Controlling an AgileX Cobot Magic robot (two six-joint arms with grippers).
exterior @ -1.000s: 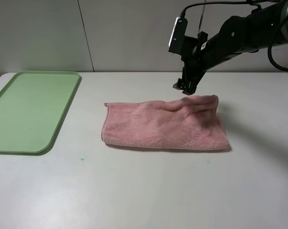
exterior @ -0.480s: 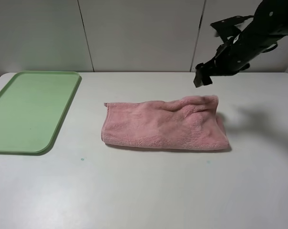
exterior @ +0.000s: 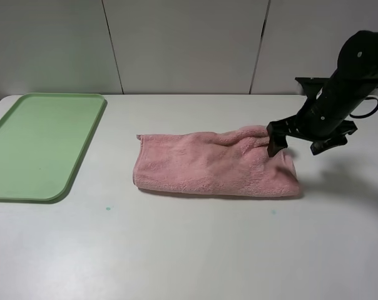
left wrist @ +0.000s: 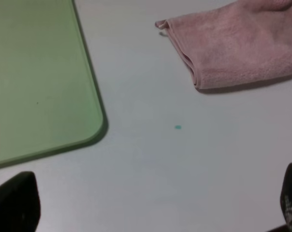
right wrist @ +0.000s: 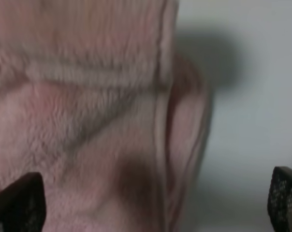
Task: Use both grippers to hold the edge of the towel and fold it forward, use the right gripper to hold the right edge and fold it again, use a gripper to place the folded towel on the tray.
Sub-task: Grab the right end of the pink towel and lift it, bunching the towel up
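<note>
Towel: the pink terry towel lies folded once on the white table, right of centre and well apart from the flat green plastic tray at the left.
Why there: the first fold looks done — the layered right edge is exposed for the second fold, as I judge it.
Right gripper: jaws spread wide, nothing held. It straddles the towel's right end, and I cannot tell whether a finger touches the pile.
Right arm pose: it reaches in from the right with the wrist bent down, its camera close over the edge.
Left gripper: jaws apart and empty, over bare table beside the tray's corner — out of the high view.
Next: likely close on the right edge.
</note>
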